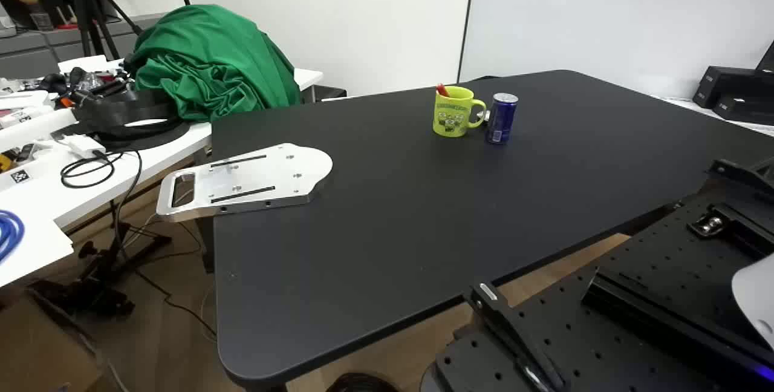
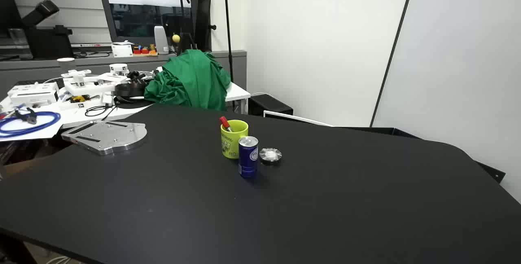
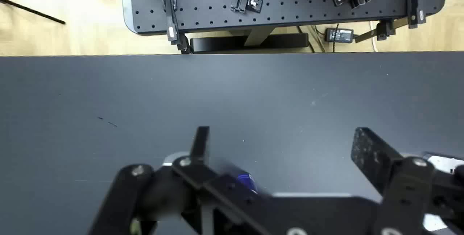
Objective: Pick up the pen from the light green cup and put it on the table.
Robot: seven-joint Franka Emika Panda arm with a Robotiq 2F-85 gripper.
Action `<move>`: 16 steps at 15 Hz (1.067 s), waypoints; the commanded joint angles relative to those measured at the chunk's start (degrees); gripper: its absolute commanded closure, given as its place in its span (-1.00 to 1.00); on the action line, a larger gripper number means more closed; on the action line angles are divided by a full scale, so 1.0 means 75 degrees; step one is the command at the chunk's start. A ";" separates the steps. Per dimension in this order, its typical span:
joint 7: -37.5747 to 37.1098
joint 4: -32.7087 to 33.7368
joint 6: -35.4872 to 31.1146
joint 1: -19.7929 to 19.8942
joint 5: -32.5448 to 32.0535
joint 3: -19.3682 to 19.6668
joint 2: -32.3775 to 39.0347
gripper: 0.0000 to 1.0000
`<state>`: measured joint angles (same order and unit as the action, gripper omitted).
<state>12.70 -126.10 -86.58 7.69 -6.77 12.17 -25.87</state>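
Note:
The light green cup [image 1: 450,118] stands upright on the black table [image 1: 375,247], and it also shows in an exterior view [image 2: 232,146]. The pen [image 1: 442,90] leans in the cup with its red end sticking out above the rim; its red end also shows in an exterior view [image 2: 224,123]. The rest of the pen is hidden inside the cup. My gripper [image 3: 282,142] is open and empty in the wrist view, above the table [image 3: 253,93]. It is out of view in both exterior views. The pen cannot be made out in the wrist view.
A blue can [image 1: 502,118] stands close beside the cup's handle, partly hidden behind my gripper in the wrist view [image 3: 247,181]. A flat silver disc [image 2: 270,155] lies by the can. A metal plate [image 1: 260,180] overhangs the table's edge near a cluttered white table [image 1: 36,216].

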 commanded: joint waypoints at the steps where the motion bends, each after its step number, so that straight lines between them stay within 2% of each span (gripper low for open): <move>1: 0.0007 0.0019 0.0005 0.0012 0.0004 -0.0008 0.0007 -1.00; 8: 0.0007 0.0019 -0.0004 0.0012 0.0004 -0.0008 0.0006 -1.00; 13: -0.0023 0.0910 -0.0716 -0.0325 -0.0467 -0.0507 0.1234 -1.00; 16: 0.0131 0.1692 -0.1013 -0.0597 -0.1161 -0.0962 0.2350 -1.00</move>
<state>12.75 -121.45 -94.06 4.82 -11.08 7.47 -17.67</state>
